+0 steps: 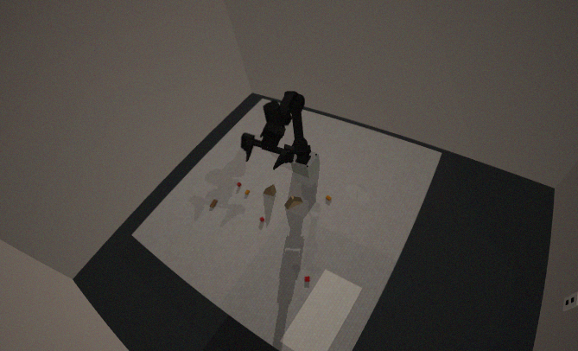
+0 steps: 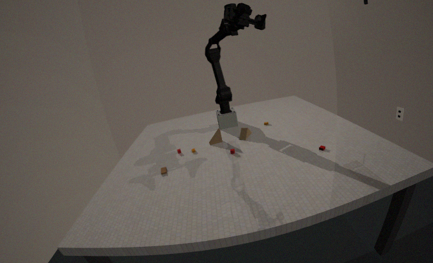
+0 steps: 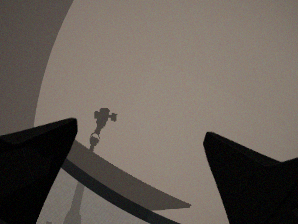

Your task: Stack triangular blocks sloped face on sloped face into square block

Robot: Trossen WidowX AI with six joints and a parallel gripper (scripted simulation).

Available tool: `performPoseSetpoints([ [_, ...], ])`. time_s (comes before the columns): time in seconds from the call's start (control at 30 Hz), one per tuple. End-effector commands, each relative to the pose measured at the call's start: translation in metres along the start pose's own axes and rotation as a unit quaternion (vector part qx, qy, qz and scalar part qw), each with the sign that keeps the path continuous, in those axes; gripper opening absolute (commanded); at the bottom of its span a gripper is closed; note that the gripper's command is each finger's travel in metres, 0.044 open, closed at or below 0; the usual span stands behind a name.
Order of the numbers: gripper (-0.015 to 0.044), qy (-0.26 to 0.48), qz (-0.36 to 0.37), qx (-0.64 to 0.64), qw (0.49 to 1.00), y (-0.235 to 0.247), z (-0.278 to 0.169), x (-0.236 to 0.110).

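Exterior view, read from the left of the frame: a small tan cube [image 2: 163,170] lies alone on the pale tiled bench [image 2: 211,212], then a small red cube [image 2: 178,151] and a small orange cube [image 2: 193,150] close together. Near the centre stands the taller tan triangular wooden block [image 2: 216,137], with another red cube [image 2: 232,151] just below it in the frame. To its right, apart from it, sits the second, squatter tan triangular block [image 2: 244,133], both just in front of the grey base box [image 2: 227,120] of the black arm [image 2: 221,78]. Further right are a tiny orange cube [image 2: 266,123] and, well off toward the right edge, one more red cube [image 2: 321,148].

The arm rises high above the bench, and its black gripper [image 2: 259,21] sits at the top centre of the frame, far from either block. Top view shows the jaws spread wide with nothing between them [image 1: 264,156].

By my reading, the task has barely begun: the two triangular blocks rest separately, sloped faces unmated, nothing grasped. What is left is the whole job: descend to one block, grip it, lift, turn it, seat it on the other without nudging that one, release, and withdraw.
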State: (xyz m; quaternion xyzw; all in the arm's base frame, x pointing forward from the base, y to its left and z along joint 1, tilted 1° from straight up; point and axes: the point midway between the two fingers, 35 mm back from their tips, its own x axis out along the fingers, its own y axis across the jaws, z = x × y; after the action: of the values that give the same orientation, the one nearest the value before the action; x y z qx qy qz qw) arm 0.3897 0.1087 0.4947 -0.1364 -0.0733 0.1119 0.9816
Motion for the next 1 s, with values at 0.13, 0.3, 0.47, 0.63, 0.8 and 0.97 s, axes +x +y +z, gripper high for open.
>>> performPoseSetpoints([
  [0.13, 0.0440, 0.159, 0.081, -0.107, 0.978, 0.086, -0.111, 0.004],
  [0.3, 0.0440, 0.245, 0.147, -0.202, 0.937, 0.138, -0.178, -0.020],
  [0.47, 0.0440, 0.315, 0.218, -0.313, 0.869, 0.181, -0.240, -0.059],
  [0.63, 0.0440, 0.367, 0.296, -0.446, 0.761, 0.211, -0.301, -0.116],
  [0.8, 0.0440, 0.388, 0.367, -0.580, 0.615, 0.219, -0.351, -0.180],
  [0.97, 0.0440, 0.371, 0.426, -0.723, 0.397, 0.199, -0.393, -0.249],
])
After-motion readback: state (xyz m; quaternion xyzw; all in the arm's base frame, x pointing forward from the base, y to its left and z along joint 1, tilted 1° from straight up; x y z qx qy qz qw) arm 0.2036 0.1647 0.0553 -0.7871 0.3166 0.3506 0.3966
